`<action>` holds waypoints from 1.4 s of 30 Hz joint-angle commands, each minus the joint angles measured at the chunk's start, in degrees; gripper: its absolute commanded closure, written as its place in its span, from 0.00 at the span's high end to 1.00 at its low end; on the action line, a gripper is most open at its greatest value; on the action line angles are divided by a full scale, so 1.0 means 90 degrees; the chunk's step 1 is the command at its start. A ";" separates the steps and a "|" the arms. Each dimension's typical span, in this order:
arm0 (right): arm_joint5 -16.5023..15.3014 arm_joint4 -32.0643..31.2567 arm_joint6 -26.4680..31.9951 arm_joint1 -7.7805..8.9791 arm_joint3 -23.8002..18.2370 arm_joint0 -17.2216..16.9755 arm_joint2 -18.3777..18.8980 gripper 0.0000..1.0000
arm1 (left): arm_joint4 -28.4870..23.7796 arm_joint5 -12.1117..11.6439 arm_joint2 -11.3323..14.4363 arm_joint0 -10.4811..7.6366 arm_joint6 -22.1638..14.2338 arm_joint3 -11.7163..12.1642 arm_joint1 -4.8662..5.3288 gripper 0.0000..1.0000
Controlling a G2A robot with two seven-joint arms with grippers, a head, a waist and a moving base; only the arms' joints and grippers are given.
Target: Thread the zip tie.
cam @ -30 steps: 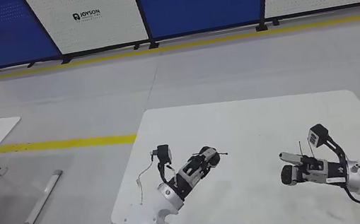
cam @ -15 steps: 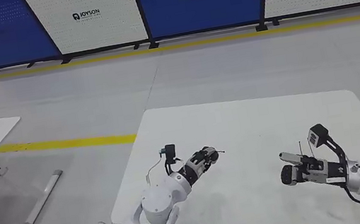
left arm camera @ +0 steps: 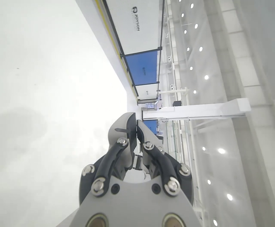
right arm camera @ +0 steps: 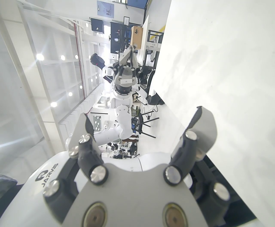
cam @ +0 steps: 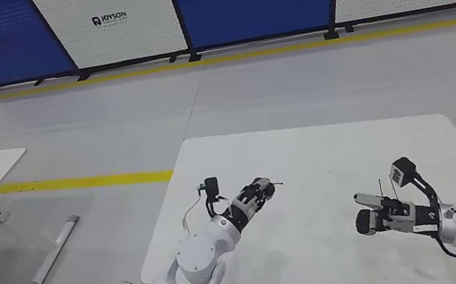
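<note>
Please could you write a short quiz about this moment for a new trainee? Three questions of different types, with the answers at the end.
1. True or false: the right gripper is open and holds nothing.
2. Multiple choice: what holds the zip tie?
A) the left gripper
B) the right gripper
C) neither gripper
3. Fill the gap: in the top view the two grippers are ____ (touching / apart).

Key
1. True. Its fingers are spread, with nothing between them.
2. A. Its fingers are shut on the thin dark strip.
3. Apart. Bare table surface lies between them.
</note>
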 commanded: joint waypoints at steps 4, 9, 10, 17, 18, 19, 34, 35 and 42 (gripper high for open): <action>0.0000 0.0000 0.0000 0.0000 0.0000 0.0000 0.0000 1.00 | -0.0044 -0.0629 -0.0413 0.0553 -0.0095 -0.1034 0.0065 0.00; 0.0000 0.0000 0.0000 0.0000 0.0000 0.0000 0.0000 1.00 | -0.0046 -0.1456 -0.0718 0.1282 -0.0462 -0.1984 0.0129 0.00; 0.0000 0.0000 0.0000 0.0000 0.0000 0.0000 0.0000 1.00 | -0.0023 -0.1543 -0.0755 0.1396 -0.0526 -0.2076 0.0140 0.00; 0.0000 0.0000 0.0000 0.0000 0.0000 0.0000 0.0000 1.00 | 0.0541 -0.2233 -0.0865 0.1948 -0.0507 -0.2463 0.0180 0.00; 0.0000 0.0000 0.0000 0.0000 0.0000 0.0000 0.0000 1.00 | 0.0690 -0.2285 -0.0809 0.1988 -0.0416 -0.2443 0.0176 0.00; 0.0000 0.0000 0.0000 0.0000 0.0000 0.0000 0.0000 1.00 | 0.0769 -0.2249 -0.0719 0.2001 -0.0408 -0.2422 0.0174 0.00; 0.0000 0.0000 0.0000 0.0000 0.0000 0.0000 0.0000 1.00 | 0.0622 -0.0254 -0.0304 0.0785 -0.0409 -0.0807 0.0124 0.00; 0.0000 0.0000 0.0000 0.0000 0.0000 0.0000 0.0000 1.00 | 0.0594 -0.0167 -0.0275 0.0706 -0.0393 -0.0642 0.0117 0.00; 0.0000 0.0000 0.0000 0.0000 0.0000 0.0000 0.0000 1.00 | 0.0451 0.0171 -0.0002 0.0015 0.0201 0.0581 0.0016 0.00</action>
